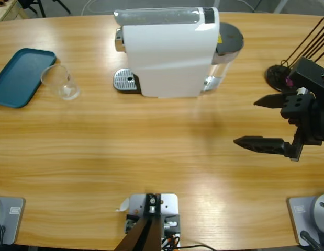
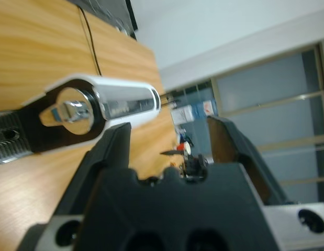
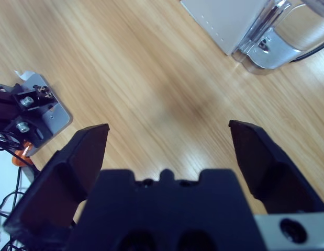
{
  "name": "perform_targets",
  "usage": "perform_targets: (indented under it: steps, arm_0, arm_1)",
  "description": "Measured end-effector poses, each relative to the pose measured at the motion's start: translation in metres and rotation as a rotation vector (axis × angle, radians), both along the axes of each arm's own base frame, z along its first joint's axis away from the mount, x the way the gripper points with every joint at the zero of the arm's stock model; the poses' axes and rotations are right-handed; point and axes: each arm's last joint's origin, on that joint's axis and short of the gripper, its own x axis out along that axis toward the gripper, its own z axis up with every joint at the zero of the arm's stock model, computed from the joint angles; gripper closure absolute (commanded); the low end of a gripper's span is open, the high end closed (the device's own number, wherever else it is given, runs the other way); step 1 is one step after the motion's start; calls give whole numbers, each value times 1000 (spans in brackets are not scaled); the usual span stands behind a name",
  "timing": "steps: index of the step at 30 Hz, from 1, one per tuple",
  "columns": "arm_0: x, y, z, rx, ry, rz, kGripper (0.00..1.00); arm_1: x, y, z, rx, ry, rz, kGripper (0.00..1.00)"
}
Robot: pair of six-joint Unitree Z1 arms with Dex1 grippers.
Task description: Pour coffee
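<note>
The white coffee machine (image 1: 169, 55) stands at the back middle of the table, its metal drip grate (image 1: 125, 81) facing left. An empty-looking clear glass (image 1: 61, 82) stands far left, beside the tray. No coffee shows in any view. My right gripper (image 1: 245, 123) hovers open over bare table at the right, in front of the machine's clear water tank (image 3: 277, 42). My left gripper (image 2: 172, 141) is open and holds nothing. It looks along the table at the machine's chrome-and-white lever end (image 2: 78, 107). The left arm is out of the high view.
A dark blue tray (image 1: 20, 76) lies at the table's left edge, near the glass. A black round base with thin black rods (image 1: 279, 73) sits at the far right behind the right arm. Bare wood stretches between the machine and the front edge.
</note>
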Motion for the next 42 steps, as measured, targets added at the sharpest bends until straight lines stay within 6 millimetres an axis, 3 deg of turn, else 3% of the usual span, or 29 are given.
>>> perform_targets:
  steps: [13,42]
  arm_0:
    - [18,-12,-36,14,95,-63,384]
    - [37,-48,-62,-25,113,-133,386]
  arm_1:
    - [0,0,0,1,-3,2,0]
    - [0,0,0,3,-5,2,0]
